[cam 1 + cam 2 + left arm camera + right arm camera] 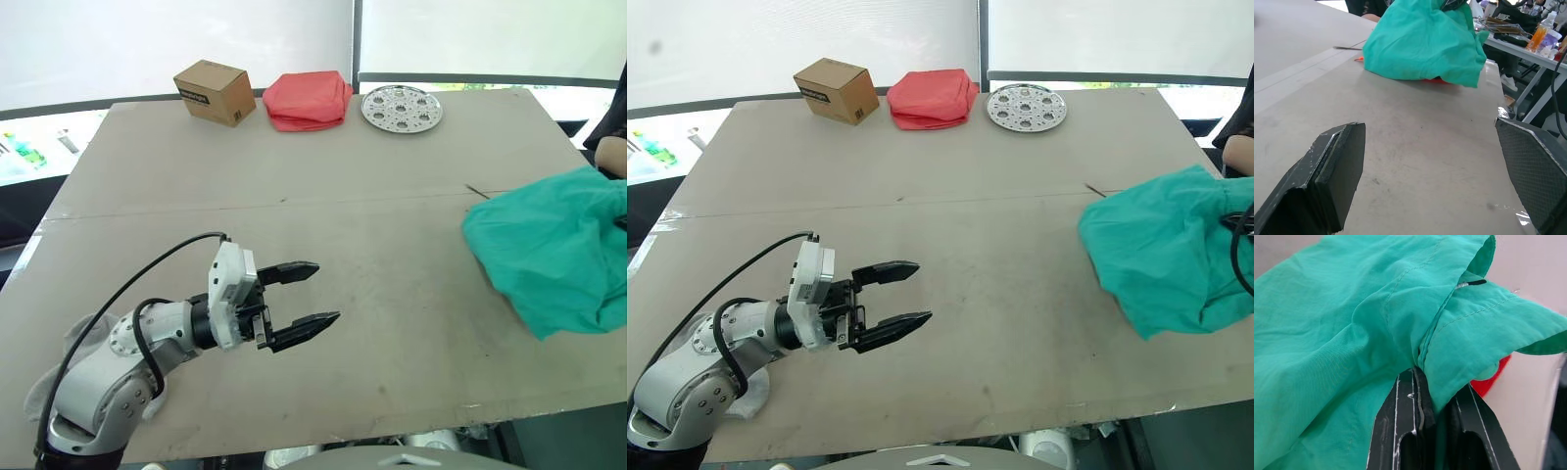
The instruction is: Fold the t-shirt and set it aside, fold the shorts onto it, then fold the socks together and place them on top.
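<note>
On the tabletop (323, 225), the right hand (1422, 404) is pinching the shorts (549, 245), unfolded, while the left hand (312, 294) is hovering open, empty.

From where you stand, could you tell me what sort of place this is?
Probably a robotics lab or test workshop: a bare work table set with unrelated props, a cardboard box and perforated metal disc, and a cluttered bench with bottles beyond.
</note>
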Available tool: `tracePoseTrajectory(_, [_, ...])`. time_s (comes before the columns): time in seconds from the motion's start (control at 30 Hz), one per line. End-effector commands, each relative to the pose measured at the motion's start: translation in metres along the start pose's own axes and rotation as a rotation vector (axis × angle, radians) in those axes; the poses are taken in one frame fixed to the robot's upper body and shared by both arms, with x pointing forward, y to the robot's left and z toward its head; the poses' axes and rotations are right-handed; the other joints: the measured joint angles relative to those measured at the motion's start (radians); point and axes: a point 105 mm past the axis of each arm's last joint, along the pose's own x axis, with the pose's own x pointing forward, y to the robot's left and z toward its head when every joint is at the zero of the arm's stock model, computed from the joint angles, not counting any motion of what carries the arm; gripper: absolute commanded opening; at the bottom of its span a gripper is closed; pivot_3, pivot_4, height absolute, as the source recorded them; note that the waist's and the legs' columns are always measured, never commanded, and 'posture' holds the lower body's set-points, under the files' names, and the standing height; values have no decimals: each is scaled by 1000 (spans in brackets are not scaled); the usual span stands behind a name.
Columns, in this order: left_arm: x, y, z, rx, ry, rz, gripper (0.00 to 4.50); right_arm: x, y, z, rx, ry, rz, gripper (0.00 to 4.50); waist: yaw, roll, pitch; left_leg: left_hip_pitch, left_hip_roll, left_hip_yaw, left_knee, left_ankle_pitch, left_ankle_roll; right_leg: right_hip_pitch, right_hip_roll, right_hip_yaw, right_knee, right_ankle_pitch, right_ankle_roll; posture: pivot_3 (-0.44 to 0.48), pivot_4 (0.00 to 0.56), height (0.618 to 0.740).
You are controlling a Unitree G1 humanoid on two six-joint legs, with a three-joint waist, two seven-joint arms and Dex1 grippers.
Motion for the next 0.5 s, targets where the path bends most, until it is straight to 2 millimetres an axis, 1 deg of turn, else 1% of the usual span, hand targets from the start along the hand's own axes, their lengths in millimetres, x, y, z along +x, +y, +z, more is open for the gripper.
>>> tracePoseTrajectory(0.03, [-1,-2,7,21,-17,-8,4500,-29,14,52,-43,-212,47,60,-1,1,0,0,0,0,0,0,0,0,0,0,0,0,0,0,150,740])
tracePoseTrajectory(0.07, [-1,-1,7,20,-17,-6,4500,-33,18,60,-43,-250,67,60,-2,1,0,0,0,0,0,0,0,0,0,0,0,0,0,0,150,740])
tracePoseTrajectory(0.1, [-1,-1,7,20,-17,-6,4500,-37,18,64,-40,-269,63,60,-2,1,0,1,0,0,0,0,0,0,1,0,0,0,0,0,150,740])
tracePoseTrajectory(0.17, [0,-2,7,18,-21,-8,4500,-44,15,73,-58,-320,42,60,-1,0,0,1,0,0,0,0,0,0,1,-1,0,0,0,0,150,740])
tracePoseTrajectory(0.2, [1,-2,7,17,-23,-10,4500,-51,13,83,-51,-385,40,60,-1,-1,0,0,0,0,0,0,0,0,1,-1,0,0,0,0,150,740])
tracePoseTrajectory(0.27, [1,-1,7,17,-24,-13,4500,-61,10,94,-28,-458,41,60,1,-1,0,0,0,0,1,0,0,1,0,-1,0,0,0,0,150,740])
tracePoseTrajectory(0.3, [1,-1,7,18,-24,-13,4500,-63,9,96,-16,-470,39,60,2,-1,0,0,0,0,1,0,0,1,0,-1,0,0,0,0,150,740])
tracePoseTrajectory(0.5, [-1,0,7,20,-20,-10,4500,-72,-17,79,-13,-406,-64,60,2,-1,0,0,0,0,1,0,0,1,0,0,0,0,0,0,150,740])
